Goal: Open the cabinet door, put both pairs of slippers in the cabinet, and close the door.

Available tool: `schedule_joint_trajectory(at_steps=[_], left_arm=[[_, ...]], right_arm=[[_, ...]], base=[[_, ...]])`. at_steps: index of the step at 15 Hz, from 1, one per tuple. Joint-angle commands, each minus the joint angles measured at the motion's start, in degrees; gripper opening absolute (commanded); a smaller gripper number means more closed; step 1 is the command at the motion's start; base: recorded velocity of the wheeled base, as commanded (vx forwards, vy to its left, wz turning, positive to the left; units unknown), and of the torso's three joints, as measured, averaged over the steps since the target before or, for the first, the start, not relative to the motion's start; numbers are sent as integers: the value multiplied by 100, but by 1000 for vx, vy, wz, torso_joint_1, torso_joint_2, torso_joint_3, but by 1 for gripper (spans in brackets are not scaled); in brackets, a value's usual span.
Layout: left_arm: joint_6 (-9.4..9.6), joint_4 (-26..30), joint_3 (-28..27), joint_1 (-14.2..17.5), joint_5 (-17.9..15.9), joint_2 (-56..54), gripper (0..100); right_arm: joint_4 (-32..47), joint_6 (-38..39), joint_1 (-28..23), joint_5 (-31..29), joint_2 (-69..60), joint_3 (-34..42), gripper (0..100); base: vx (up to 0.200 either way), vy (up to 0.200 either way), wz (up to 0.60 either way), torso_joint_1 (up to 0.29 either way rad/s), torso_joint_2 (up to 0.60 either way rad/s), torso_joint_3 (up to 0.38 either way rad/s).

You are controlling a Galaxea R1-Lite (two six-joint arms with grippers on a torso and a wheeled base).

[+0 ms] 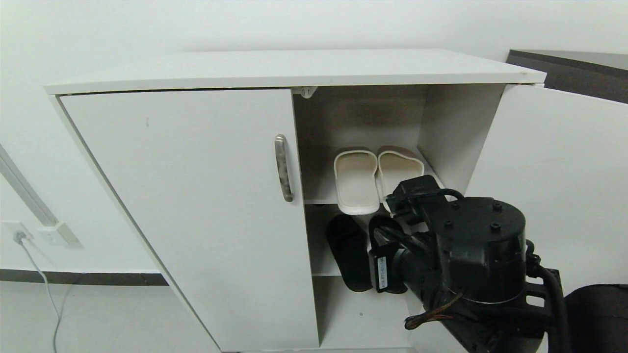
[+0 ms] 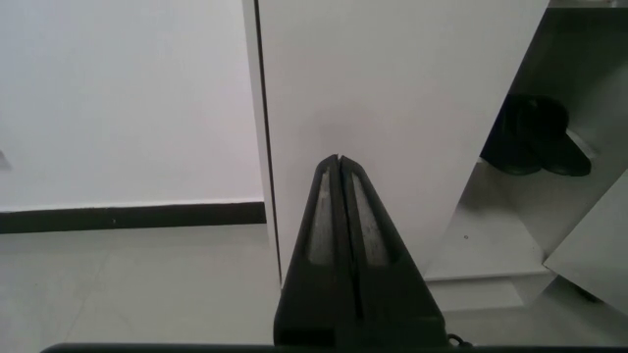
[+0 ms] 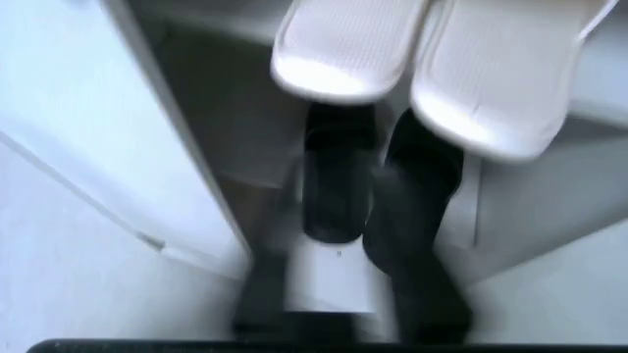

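The white cabinet has its right door swung open and its left door closed. A white pair of slippers lies on the upper shelf, heels outward. A black pair lies on the shelf below, the right one partly hidden by my right arm. In the right wrist view the white pair is above the black pair, and my right gripper is blurred, nearly shut and just in front of the black slippers. My left gripper is shut on nothing, low before the closed door.
The closed door carries a metal handle at its inner edge. The cabinet's bottom compartment is bare. A wall socket with a cable sits low on the wall left of the cabinet. Bare floor lies to the left.
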Motion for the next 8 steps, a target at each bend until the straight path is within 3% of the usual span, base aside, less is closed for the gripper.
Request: schedule_joint_trajectory(at_steps=[1, 8], left_arm=[[0, 0, 0, 1, 1, -1, 0], [0, 0, 0, 1, 1, -1, 0]], right_arm=[[-5, -8, 84, -6, -10, 61, 0], [-146, 1, 128, -58, 297, 122, 0]], base=[[0, 0, 0, 0, 0, 0], [0, 0, 0, 0, 0, 0]])
